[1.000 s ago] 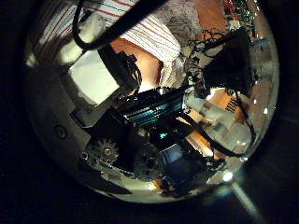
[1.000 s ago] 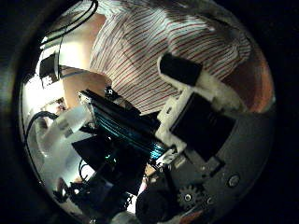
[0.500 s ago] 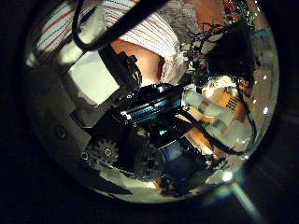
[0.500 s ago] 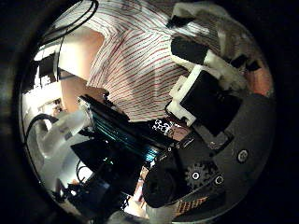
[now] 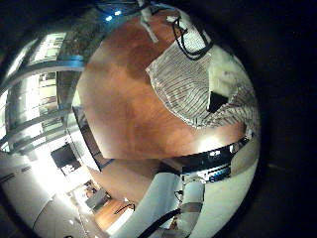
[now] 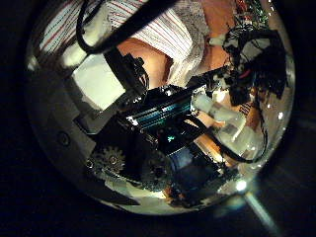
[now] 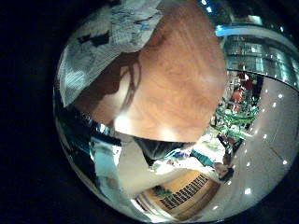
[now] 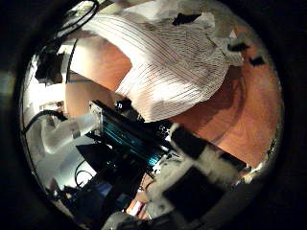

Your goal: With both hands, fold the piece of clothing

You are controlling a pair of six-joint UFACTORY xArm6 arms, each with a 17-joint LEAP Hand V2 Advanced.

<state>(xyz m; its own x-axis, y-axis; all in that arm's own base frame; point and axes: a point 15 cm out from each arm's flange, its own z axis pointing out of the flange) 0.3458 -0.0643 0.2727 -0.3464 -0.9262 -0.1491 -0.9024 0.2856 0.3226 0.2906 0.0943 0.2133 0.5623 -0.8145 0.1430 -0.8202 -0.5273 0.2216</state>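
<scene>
- One piece of clothing, a striped shirt (image 8: 177, 62), lies rumpled on one wooden table (image 8: 240, 110); no second garment shows in any of the four palm views.
- Seen from the right hand's thumb side, the shirt is bunched into a loose mound with bare tabletop just beside it, and dark and white finger parts show at the shirt's far edge; whose they are cannot be told.
- That right hand (image 8: 197, 172) shows its own black and white fingers near the camera, apart from the cloth; whether it is wide, narrow or holding anything cannot be told.
- From the right hand's little-finger side, the shirt (image 7: 103, 42) sits at one end of the table (image 7: 173, 84), the bare wood taking up most of the view.
- From the left hand's little-finger side, the shirt (image 5: 193, 84) lies on the table (image 5: 119, 109) with a white and dark finger part lying across one edge of the cloth.
- The left hand (image 6: 148, 118) fills its thumb-side view with its own body and gears; the shirt (image 6: 168, 30) shows beyond it, and the spread of its fingers cannot be told.
</scene>
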